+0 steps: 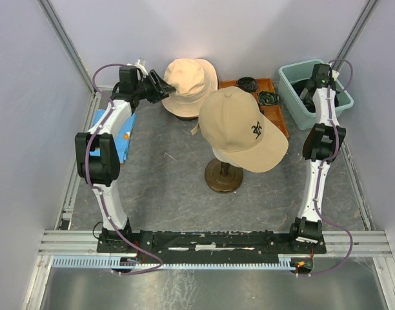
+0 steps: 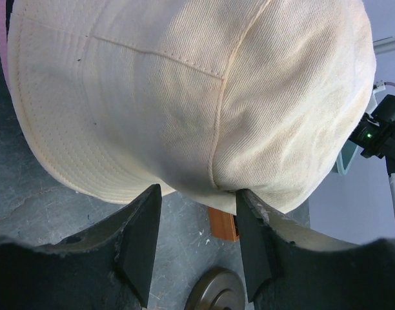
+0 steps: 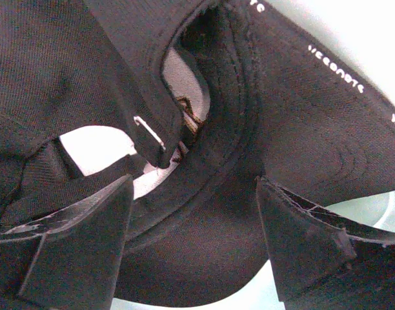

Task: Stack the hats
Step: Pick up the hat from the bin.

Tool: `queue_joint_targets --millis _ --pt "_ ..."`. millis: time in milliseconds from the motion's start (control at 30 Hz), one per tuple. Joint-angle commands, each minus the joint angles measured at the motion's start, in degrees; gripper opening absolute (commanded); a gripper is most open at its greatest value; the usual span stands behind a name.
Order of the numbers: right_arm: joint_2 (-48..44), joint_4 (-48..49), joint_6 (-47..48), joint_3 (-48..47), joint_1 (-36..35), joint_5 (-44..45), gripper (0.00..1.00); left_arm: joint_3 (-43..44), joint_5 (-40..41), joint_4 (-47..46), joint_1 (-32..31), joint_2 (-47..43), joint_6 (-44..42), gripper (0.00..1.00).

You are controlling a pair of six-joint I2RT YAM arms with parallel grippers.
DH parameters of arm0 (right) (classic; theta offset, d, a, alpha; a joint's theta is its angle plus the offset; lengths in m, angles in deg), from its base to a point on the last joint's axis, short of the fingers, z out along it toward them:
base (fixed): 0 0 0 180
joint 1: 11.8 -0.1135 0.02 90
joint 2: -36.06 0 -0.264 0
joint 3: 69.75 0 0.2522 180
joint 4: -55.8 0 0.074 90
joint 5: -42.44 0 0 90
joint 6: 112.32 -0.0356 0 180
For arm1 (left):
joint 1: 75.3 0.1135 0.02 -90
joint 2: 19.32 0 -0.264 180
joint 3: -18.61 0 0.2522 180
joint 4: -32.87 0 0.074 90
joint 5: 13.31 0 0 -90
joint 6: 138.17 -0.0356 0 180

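At the bench's far right corner, the teal tub [image 1: 288,90] holds the black cap [image 3: 217,258]. My right gripper [image 3: 194,183] is inside, jaws spread either side of its fabric. Mid-bench, the tan cap [image 1: 239,126] points its bill, along its long axis, toward the near right corner. At the far edge, my left gripper [image 2: 197,192] has its jaws apart at the brim of the beige hat [image 1: 188,81].

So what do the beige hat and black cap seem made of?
The beige hat looks like matte cotton twill: diagonal weave, stitched seams. The black cap seems a similar matte woven fabric, probably cotton; fine weave and stitching show.
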Motion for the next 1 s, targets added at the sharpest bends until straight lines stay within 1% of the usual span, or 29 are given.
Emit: queue_joint_targets --millis 0,33,100,267,300,367,433,467,633,733,867,967 --pt "2.2 0.1 -1.0 -3.0 0.8 -4.1 0.8 2.6 -0.3 -1.7 0.4 0.3 0.5 0.56" --pt "2.4 0.0 -1.1 -3.3 0.8 -4.7 0.77 2.6 -0.2 -1.8 0.4 0.3 0.5 0.56" --pt "2.7 -0.2 -1.2 -3.3 0.9 -6.0 0.66 2.2 0.1 -1.8 0.4 0.1 0.6 0.55" --pt "2.9 0.2 -1.6 -3.1 0.8 -9.8 0.44 0.7 0.9 -1.5 0.4 -1.3 0.3 0.54" --pt "2.9 0.3 -1.9 -3.1 0.9 -10.4 0.36 0.4 0.9 -1.4 0.4 -1.5 0.1 0.54" --pt "2.4 1.2 -2.3 -2.6 0.9 -12.0 0.24 -0.2 1.1 -1.4 0.4 -2.0 0.0 0.54" --pt "1.7 2.2 -2.8 -2.0 0.8 -13.0 0.03 -0.8 1.2 -1.4 0.5 -2.5 -0.2 0.54" --pt "1.3 2.7 -3.2 -1.7 0.7 -13.4 0.0 -1.0 1.3 -1.4 0.4 -2.7 -0.2 0.54" --pt "-3.6 8.2 -3.3 2.2 0.4 -17.9 0.0 -2.0 1.4 -1.5 0.5 -3.9 -0.7 0.54" --pt "-7.3 11.6 -3.6 4.0 0.1 -19.2 0.0 -2.0 1.4 -1.5 0.5 -4.3 -0.9 0.54" --pt "-11.1 13.4 -5.0 1.5 0.2 -20.0 0.0 -2.1 1.3 -1.5 0.5 -5.0 -1.3 0.54" --pt "-14.2 15.0 -6.4 1.6 0.3 -20.5 0.0 -2.1 1.3 -1.3 0.6 -5.7 -1.7 0.54"
